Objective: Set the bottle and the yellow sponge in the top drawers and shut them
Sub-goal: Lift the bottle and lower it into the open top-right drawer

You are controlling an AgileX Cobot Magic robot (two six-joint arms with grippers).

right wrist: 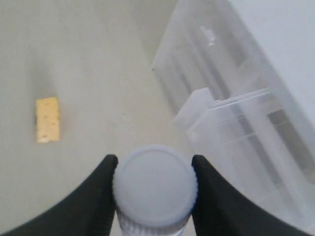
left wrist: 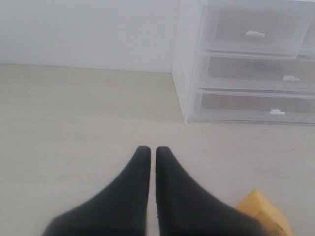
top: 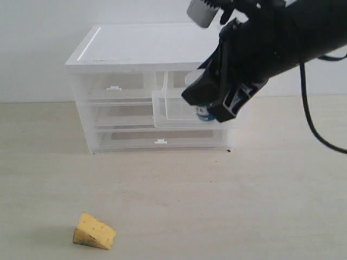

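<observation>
Right wrist view: right end effector (right wrist: 153, 162) grips the bottle (right wrist: 155, 191) just below its cap. Bottle is upright at the pulled-out right top drawer (top: 172, 111). Left end effector (left wrist: 148, 153) is pinched closed and empty above the desk (left wrist: 74, 123). Yellow sponge (top: 95, 232) lies on the desk, well apart from the drawer unit (top: 135, 49).

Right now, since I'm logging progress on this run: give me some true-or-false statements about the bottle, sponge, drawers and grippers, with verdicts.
1. The right gripper is closed on the bottle. True.
2. The yellow sponge lies inside a drawer. False: it lies on the table.
3. The top drawer on the right of the exterior view is pulled out. True.
4. The left gripper holds the sponge. False: its jaws are shut on nothing.
5. The other top drawer is open. False: it is pushed in.
</observation>
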